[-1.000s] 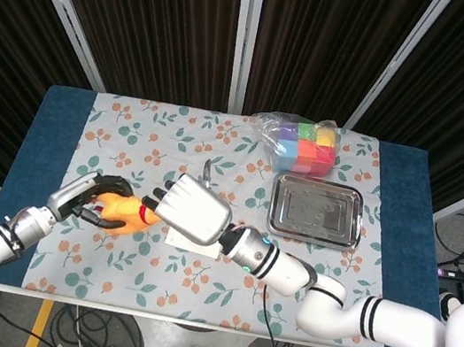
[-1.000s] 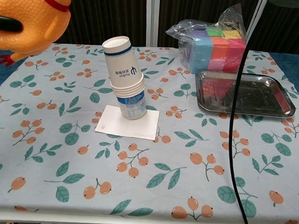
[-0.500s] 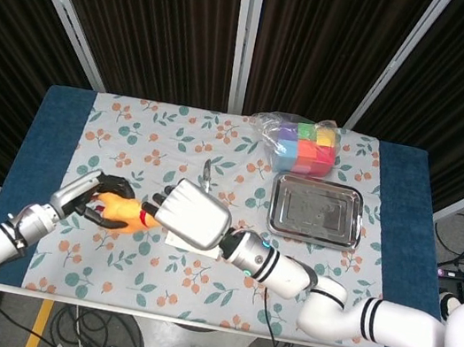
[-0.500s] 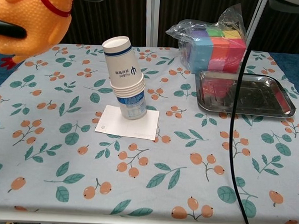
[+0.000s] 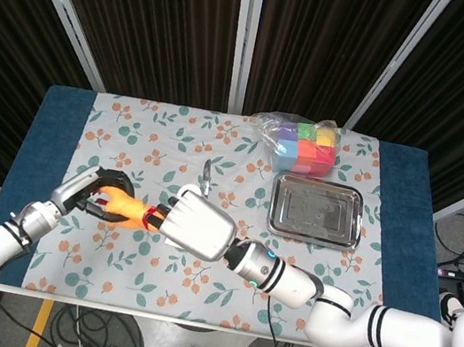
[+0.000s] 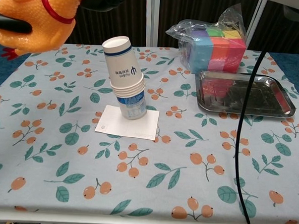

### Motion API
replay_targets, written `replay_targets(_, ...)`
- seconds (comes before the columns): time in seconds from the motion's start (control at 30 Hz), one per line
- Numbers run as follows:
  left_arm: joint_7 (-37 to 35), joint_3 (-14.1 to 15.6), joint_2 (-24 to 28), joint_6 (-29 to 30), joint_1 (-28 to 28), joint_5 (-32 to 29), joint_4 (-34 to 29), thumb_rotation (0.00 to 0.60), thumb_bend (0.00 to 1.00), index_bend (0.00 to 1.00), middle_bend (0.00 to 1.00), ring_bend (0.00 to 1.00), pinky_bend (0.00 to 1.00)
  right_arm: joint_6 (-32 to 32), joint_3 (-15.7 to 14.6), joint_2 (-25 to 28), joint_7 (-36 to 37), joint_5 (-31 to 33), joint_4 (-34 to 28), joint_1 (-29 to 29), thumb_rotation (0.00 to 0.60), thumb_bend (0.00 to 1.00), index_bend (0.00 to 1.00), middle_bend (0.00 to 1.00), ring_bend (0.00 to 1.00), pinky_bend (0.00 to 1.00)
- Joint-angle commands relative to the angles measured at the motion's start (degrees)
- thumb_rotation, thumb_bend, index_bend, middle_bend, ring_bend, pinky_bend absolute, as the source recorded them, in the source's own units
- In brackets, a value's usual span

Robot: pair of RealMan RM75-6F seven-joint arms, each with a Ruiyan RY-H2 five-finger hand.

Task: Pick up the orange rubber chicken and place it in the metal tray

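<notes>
Handover of the chicken above the surface's left side

The surface (image 5: 201, 249) is carrying the metal tray (image 5: 316, 210) near its right edge, empty. The right hand (image 5: 194, 225) is meeting the orange rubber chicken (image 5: 125, 209) at its neck end; whether it is gripping cannot be told. The left hand (image 5: 93, 196) is holding the chicken aloft, fingers wrapped around it. Judgement: the right hand should be gripping firmly before release, then clearing the paper cups (image 6: 126, 83).

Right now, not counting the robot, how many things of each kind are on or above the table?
Rubber chicken: 1
Paper cup stack: 1
White card: 1
Bag of coloured blocks: 1
Metal tray: 1
Slim metal utensil: 1
Total: 6
</notes>
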Motion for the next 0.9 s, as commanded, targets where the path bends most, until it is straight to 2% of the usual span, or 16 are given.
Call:
replay_targets(0.03,-1.7,0.1,0.5,1.2,0.9,2.2,-0.6,0.6,0.58,0.4,0.56,0.52,0.7,0.5,0.2,-0.2,0.6,0.7,0.8,-0.5,0.6,0.39,1.0,0.76,0.74,0.95)
replay_targets(0.1,-3.2,0.3,0.8,2.5,1.4,4.1,-0.4,0.6,0.43,0.27,0.35,0.31,0.49,1.0,0.3,-0.4,1.4,1.0,1.6,-0.9,0.6,0.39,1.0,0.76,0.74,0.95)
replay_targets(0.2,-3.9,0.9,1.0,4.4,2.3,6.1,0.0,0.6,0.26,0.21,0.21,0.18,0.33,1.9,0.3,-0.6,3.3,1.3,2.6,-1.6,0.6,0.39,1.0,0.76,0.74,0.95)
replay_targets(0.27,-3.7,1.1,1.0,5.7,2.9,6.9,0.1,0.6,0.19,0.19,0.16,0.14,0.3,2.6,0.2,-0.5,4.6,1.3,3.0,-2.2,0.6,0.39,1.0,0.76,0.74,0.95)
replay_targets(0.37,-1.8,1.3,0.8,8.2,4.4,7.2,0.5,0.6,0.15,0.19,0.14,0.12,0.27,4.9,-0.3,-0.2,8.3,0.6,3.6,-3.8,0.6,0.39,1.0,0.76,0.74,0.95)
replay_targets(0.63,7.7,1.4,0.7,11.5,7.3,5.0,0.1,0.6,0.14,0.19,0.14,0.12,0.27,13.1,-1.1,2.8,19.3,-0.3,3.8,-9.7,0.6,0.39,1.0,0.76,0.74,0.95)
replay_targets(0.77,14.6,1.2,0.3,13.2,9.1,2.8,-0.2,0.6,0.14,0.19,0.14,0.12,0.27,17.7,-0.8,5.6,27.4,1.9,3.4,-14.3,0.6,0.39,1.0,0.76,0.74,0.95)
replay_targets(0.9,21.2,1.1,-0.2,14.5,10.5,1.4,-0.1,0.6,0.14,0.19,0.14,0.12,0.27,19.9,-1.9,8.2,35.3,5.2,5.1,-19.3,0.6,0.39,1.0,0.76,0.74,0.95)
